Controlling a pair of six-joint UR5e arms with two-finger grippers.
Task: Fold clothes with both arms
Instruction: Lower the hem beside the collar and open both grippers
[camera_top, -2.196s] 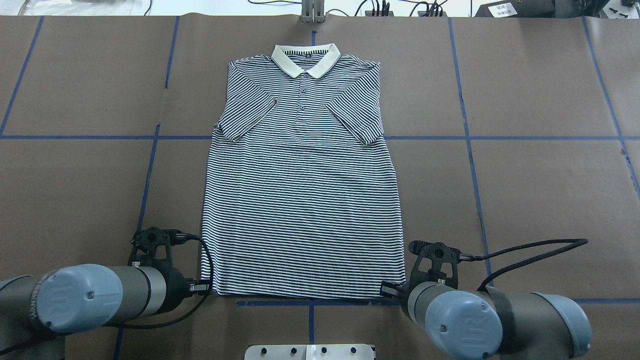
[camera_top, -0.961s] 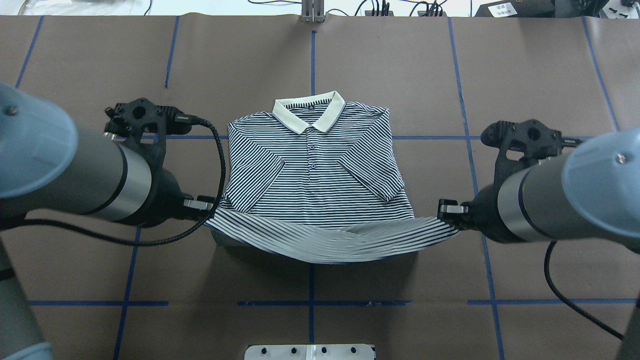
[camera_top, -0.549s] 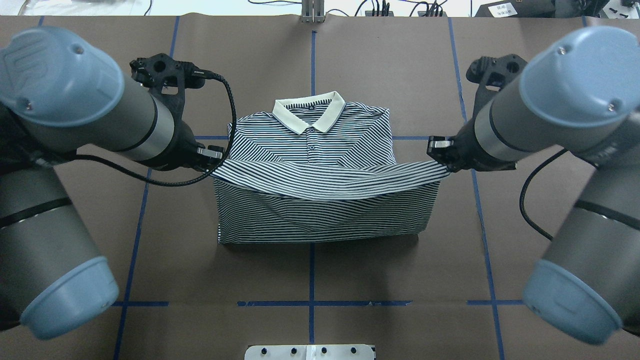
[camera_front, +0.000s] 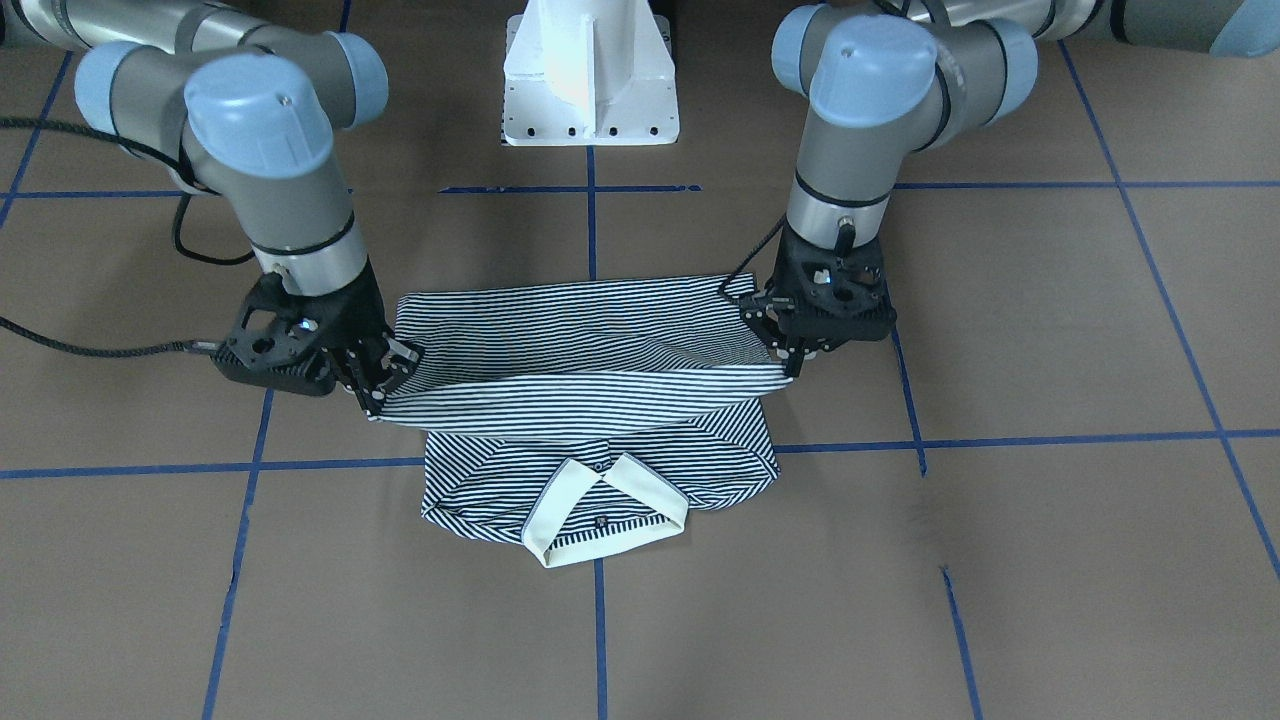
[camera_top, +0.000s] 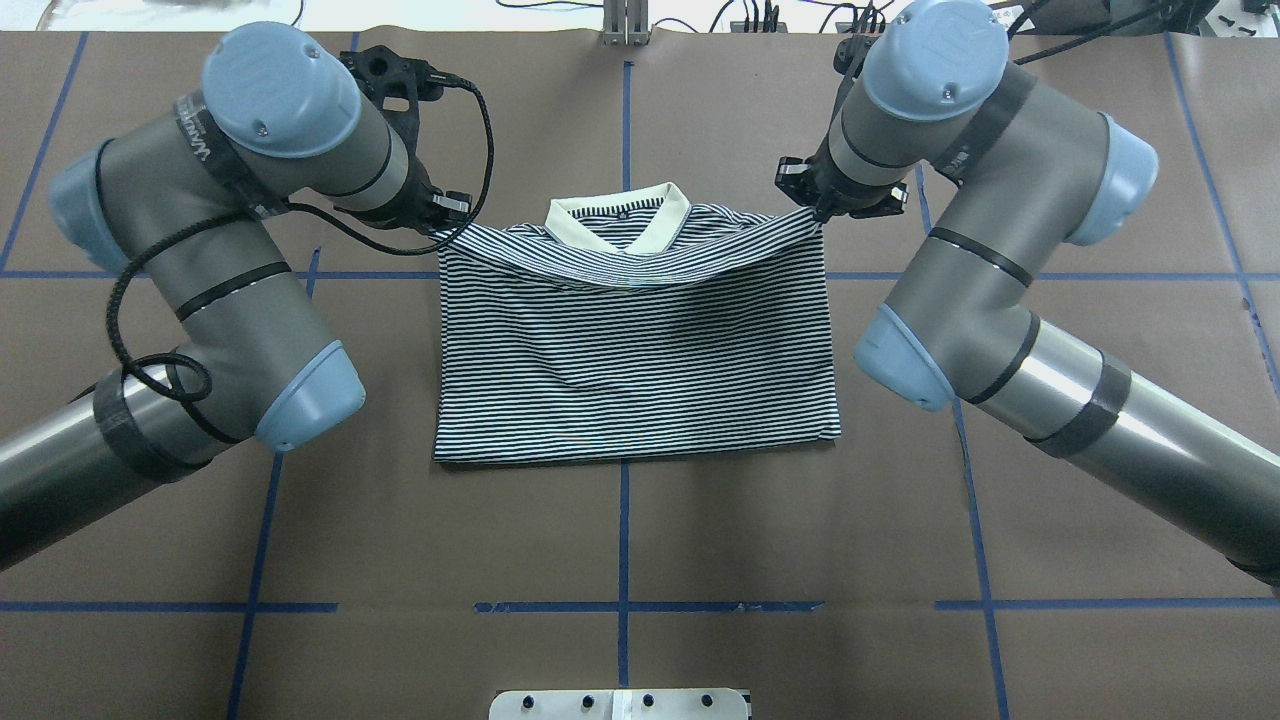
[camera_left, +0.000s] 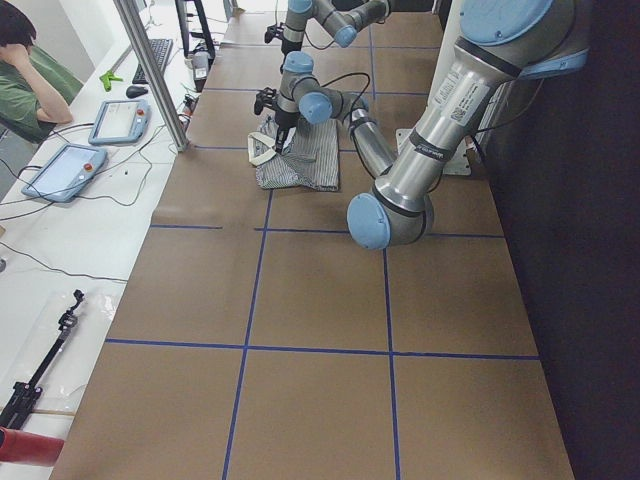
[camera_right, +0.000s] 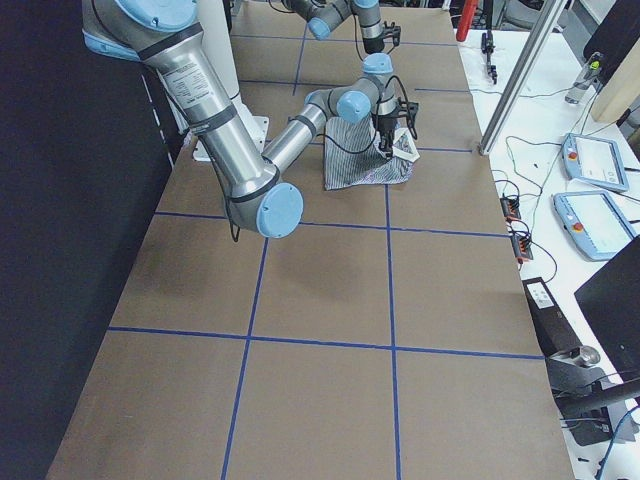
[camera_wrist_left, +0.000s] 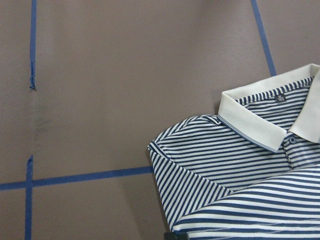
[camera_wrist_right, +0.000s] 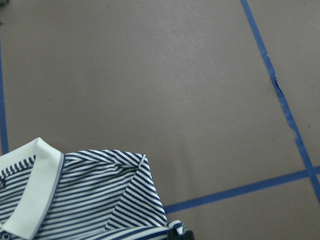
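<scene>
Table: brown paper-covered table (camera_top: 1100, 150), squared off by blue tape lines (camera_top: 622, 606); the polo shirt (camera_top: 640, 370) lies at its middle.
Around the shirt: a white pedestal base (camera_front: 590, 70) stands on the robot's side of the shirt, well apart from it. Past the shirt's collar end a metal post (camera_left: 150, 70) rises at the table edge. Beyond that is a white bench with two tablets (camera_left: 60, 170) and a seated person (camera_left: 25, 70).
In the way: the left arm (camera_top: 230, 300) bends just beside the shirt's left edge, its black cable (camera_top: 487, 120) looping above the left shoulder. The right arm (camera_top: 980, 290) slants close along the right edge. From overhead both wrists partly hide the fingertips.
Shirt: doubled over, the fold flat on the side nearest the pedestal. The hem (camera_front: 580, 400) is stretched between the two pincers, raised off the layer beneath and sagging a little mid-span. It crosses just below the cream collar (camera_top: 620, 215), with the collar and shoulders showing beyond it.
Left pincer (camera_top: 445, 215): pressed together on the hem corner above the shirt's left shoulder.
Right pincer (camera_top: 815, 200): pinching the other hem corner above the right shoulder.
</scene>
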